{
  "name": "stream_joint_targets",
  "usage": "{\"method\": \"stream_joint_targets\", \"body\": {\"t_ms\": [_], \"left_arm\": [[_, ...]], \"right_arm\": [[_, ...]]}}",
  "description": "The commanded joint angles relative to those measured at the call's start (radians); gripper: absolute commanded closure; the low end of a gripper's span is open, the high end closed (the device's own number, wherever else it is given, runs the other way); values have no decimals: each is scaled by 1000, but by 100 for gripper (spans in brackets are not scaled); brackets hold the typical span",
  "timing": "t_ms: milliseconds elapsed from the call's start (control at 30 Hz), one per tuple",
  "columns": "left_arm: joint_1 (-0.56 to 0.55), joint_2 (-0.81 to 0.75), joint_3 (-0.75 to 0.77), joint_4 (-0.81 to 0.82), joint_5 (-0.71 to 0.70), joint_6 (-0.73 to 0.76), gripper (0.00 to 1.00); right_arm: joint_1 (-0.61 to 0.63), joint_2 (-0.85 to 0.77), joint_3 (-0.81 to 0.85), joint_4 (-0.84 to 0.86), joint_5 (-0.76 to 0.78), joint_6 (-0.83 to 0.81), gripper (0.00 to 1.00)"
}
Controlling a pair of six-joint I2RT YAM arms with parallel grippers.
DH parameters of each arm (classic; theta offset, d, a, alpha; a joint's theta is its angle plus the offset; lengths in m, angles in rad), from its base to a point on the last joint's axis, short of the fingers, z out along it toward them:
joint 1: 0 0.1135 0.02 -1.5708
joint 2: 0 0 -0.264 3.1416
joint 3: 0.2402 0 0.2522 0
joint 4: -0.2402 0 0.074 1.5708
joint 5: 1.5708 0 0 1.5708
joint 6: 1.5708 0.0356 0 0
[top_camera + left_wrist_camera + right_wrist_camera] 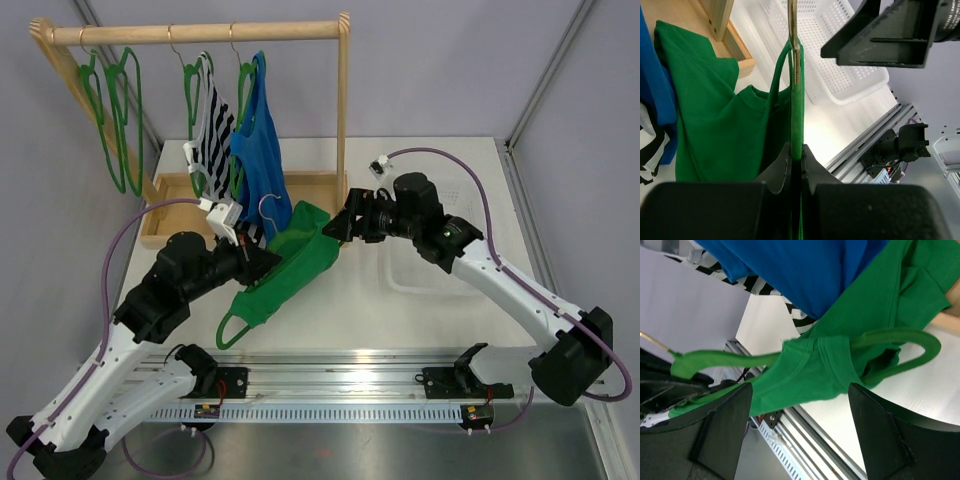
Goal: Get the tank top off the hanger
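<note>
The green tank top point(303, 250) hangs on a green hanger point(236, 322) that is off the rack and tilted over the table. My left gripper point(266, 262) is shut on the hanger's edge; in the left wrist view the jaws point(796, 156) pinch the green hanger bar point(797, 115) below its metal hook point(792, 22), with the tank top point(705, 115) draped to the left. My right gripper point(336, 228) is open at the tank top's upper right end. In the right wrist view its open fingers point(722, 435) straddle the tank top's fabric point(810, 370) without touching it, and the hanger point(715, 360) runs through the cloth.
A wooden rack point(200, 32) at the back holds empty green hangers point(112, 110), a striped top point(212, 125) and a blue tank top point(258, 150). Its tray base point(165, 215) lies behind my left arm. A white basket point(430, 275) sits under my right arm.
</note>
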Motion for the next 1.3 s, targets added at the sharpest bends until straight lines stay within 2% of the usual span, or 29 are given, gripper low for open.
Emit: {"method": "stream_joint_targets", "body": {"t_ms": [0,200,300,333,400,433,500,533,700,800,1000,1100,1267], "left_arm": [[-6,-19,1,103,54,-1,100],[-6,-1,-12,123,71,-1,100],[-6,-2,-12,128,66,-1,100],[-6,-4,-11,128,66,0,100],[-6,-12,-8,123,61,3,100],[-6,-15,-6,120,60,5,100],[-6,-19,3,113,54,12,100],[-6,-21,8,108,51,16,100],[-6,-21,40,34,48,74,100],[-6,-25,54,-9,74,120,100],[-6,-47,77,-52,210,187,100],[-6,-77,86,-58,268,210,100],[-6,-117,104,-47,288,224,100]], "right_arm": [[31,51,76,63,107,-43,16],[70,134,112,42,142,-84,26],[71,148,109,40,147,-96,43],[73,151,107,36,150,-99,53],[73,156,104,37,151,-109,63],[73,156,102,37,157,-110,75],[73,157,96,40,165,-112,89],[73,159,96,36,177,-115,100],[71,140,90,-1,300,-135,100],[71,131,107,-56,477,-151,100],[58,180,202,-220,718,-179,100],[19,222,228,-288,722,-178,100],[-8,225,197,-288,667,-173,100]]}}
